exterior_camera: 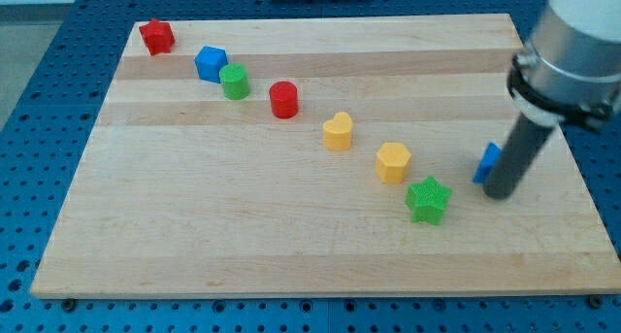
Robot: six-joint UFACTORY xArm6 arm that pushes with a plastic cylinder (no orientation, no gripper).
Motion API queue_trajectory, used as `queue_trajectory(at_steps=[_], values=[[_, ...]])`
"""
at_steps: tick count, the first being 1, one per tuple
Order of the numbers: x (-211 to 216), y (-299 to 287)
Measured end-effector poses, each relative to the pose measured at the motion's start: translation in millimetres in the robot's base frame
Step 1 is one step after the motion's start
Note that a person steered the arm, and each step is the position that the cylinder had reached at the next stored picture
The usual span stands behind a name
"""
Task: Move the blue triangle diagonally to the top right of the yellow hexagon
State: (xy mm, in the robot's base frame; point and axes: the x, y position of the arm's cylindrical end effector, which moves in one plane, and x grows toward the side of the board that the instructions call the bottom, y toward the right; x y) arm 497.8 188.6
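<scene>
- Blue triangle (487, 162): out on the right side of the desk (291, 255), well right of the yellow hexagon (393, 162) and about level with it. Only a sliver visible, the rest hidden behind the rod.
- Tool (516, 150): just a plain dark rod, no jaws, so nothing wide or narrow and nothing held.
- My tip (498, 192): down at the desk, right beside the triangle on its near-right side. Looks like touching, hard to say for sure.
- Green star (428, 199): near-left of the triangle, just near-right of the hexagon.
- Further left and far, in a diagonal line: yellow heart (338, 131), red cylinder (283, 99), green cylinder (234, 82), blue block (211, 63), red block (156, 36).
- Handling guess: small, light, stiff little piece, probably slick on smooth wood. No grabbing possible, pushing only.
- Best contact probably square on a flat near-side face, not a corner. Otherwise likely to spin or slip off the rod.
- Goal spot far-right of the hexagon, so probably a short nudge toward the far side, maybe a touch left, slow and easy to avoid overshooting.
</scene>
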Motion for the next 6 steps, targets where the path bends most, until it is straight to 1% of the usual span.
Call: queue_trajectory(at_steps=[2,4,5,6], values=[[6.1,5.1],[-71.3,-6.3],[-54.0,-6.6],[-14.3,-6.5]])
